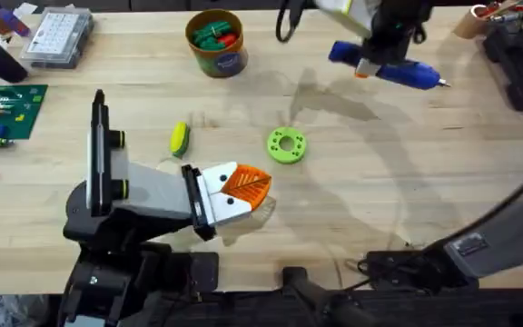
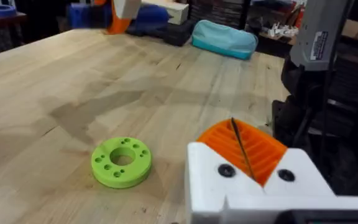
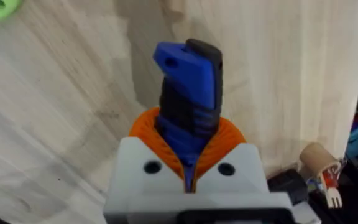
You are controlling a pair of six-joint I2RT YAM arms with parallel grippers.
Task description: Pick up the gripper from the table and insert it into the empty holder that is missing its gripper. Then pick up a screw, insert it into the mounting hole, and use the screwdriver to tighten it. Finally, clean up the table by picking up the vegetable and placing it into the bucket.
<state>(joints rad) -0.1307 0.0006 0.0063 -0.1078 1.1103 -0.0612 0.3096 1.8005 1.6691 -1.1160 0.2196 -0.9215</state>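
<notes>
The right pincer (image 3: 188,165) grips the screwdriver (image 1: 389,65) by its ribbed dark band, above the tabletop's (image 1: 379,182) far edge. The tool looks rigid, light and cylindrical, so it may roll; the band suits gripping. The left pincer (image 1: 230,195) is closed, empty.

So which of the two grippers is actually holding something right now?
The right gripper: its orange pads are clamped on the blue screwdriver at the table's far side. The left gripper is shut on nothing, beside the green disc.

Open tabletop (image 1: 407,191) right of the green disc (image 1: 286,145); vegetable (image 1: 180,138) just beyond the left fingers (image 1: 243,186).
</notes>
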